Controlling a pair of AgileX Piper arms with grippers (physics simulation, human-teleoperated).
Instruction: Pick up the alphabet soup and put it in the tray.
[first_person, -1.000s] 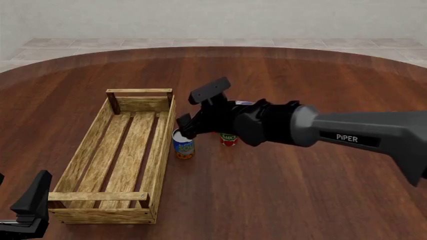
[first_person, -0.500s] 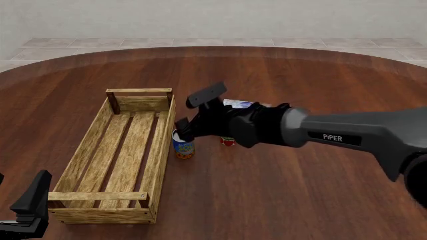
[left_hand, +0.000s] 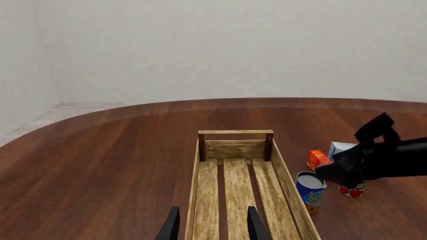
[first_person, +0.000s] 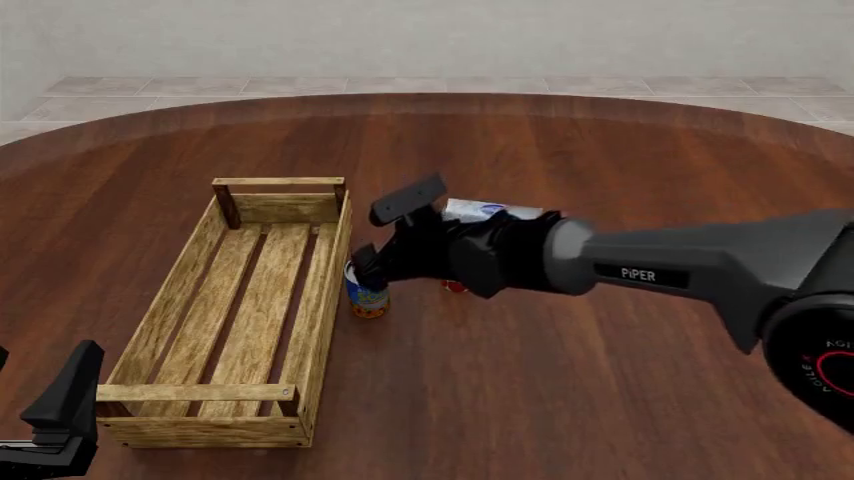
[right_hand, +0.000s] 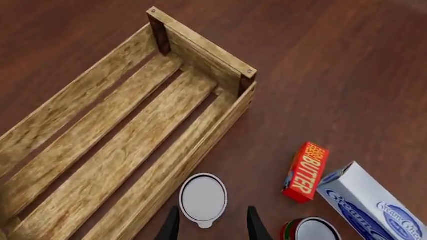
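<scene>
The alphabet soup (first_person: 367, 299), a small can with a blue label and orange lower band, stands upright just outside the long right side of the tray (first_person: 254, 300), a light-wood slatted crate. My right gripper (first_person: 379, 232) is open and hangs just above the can, tilted down. In the right wrist view its fingers (right_hand: 172, 226) stand either side of the can's grey top (right_hand: 203, 199), with the tray (right_hand: 200, 47) beyond. My left gripper (left_hand: 211, 229) is open and empty at the tray's near end (left_hand: 235, 150); the soup can (left_hand: 310, 191) shows beside the tray there.
A red-and-green can (right_hand: 310, 230) stands right of the soup can, mostly hidden by my arm in the front view. An orange butter box (right_hand: 305, 171) and a white-and-blue carton (right_hand: 370, 205) lie just behind it.
My right gripper has come lower and slightly left, closing in over the soup can. The can, the tray and my left arm have not moved.
</scene>
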